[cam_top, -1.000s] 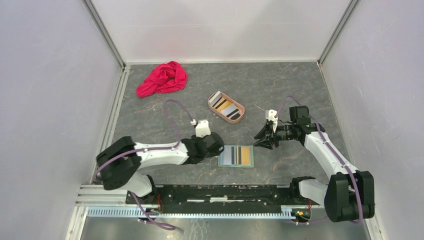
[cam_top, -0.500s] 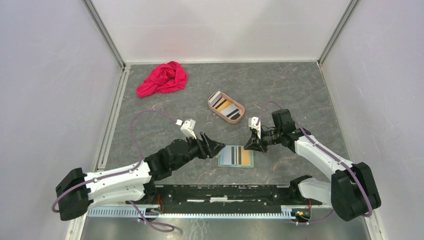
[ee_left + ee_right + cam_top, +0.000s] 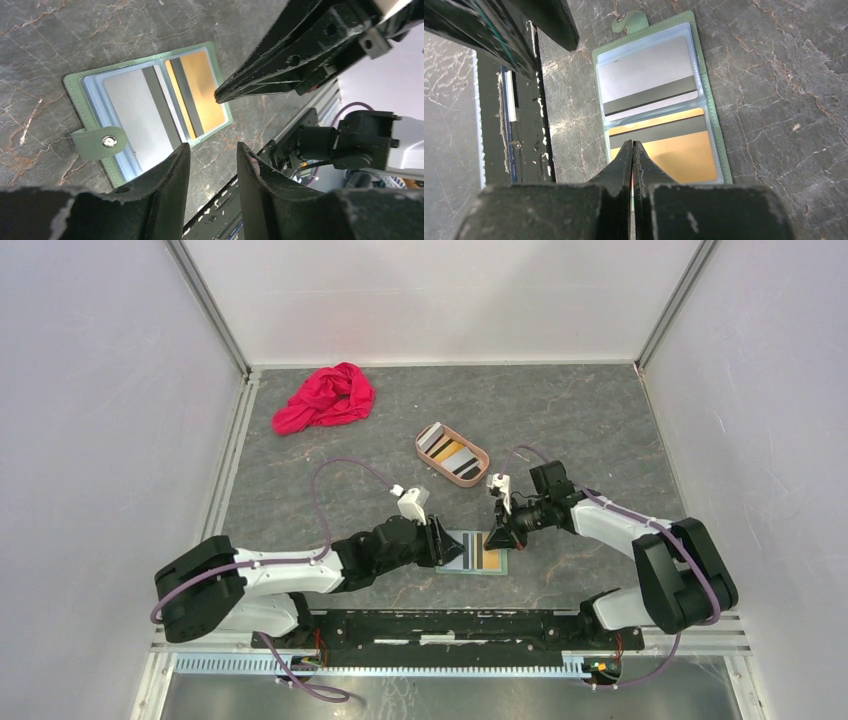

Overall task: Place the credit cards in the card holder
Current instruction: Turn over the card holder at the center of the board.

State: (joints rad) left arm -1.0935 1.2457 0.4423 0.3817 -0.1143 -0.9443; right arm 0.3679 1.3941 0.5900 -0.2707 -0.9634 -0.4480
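The card holder lies open on the table, sage green outside and light blue inside. A grey credit card with a dark stripe sits in one pocket and an orange one in the other. My left gripper hovers at the holder's left edge, open with nothing between its fingers. My right gripper is shut, its tips over the orange card near the holder's edge. I see nothing held in it. More credit cards lie in the tray.
A pinkish-tan oval tray stands behind the holder, toward the middle of the table. A crumpled red cloth lies at the back left. White walls close in both sides and the back, and the arms' base rail runs along the near edge.
The left arm swung in to the holder's left edge. The right gripper moved left and down onto the holder's orange side and went from open to shut.
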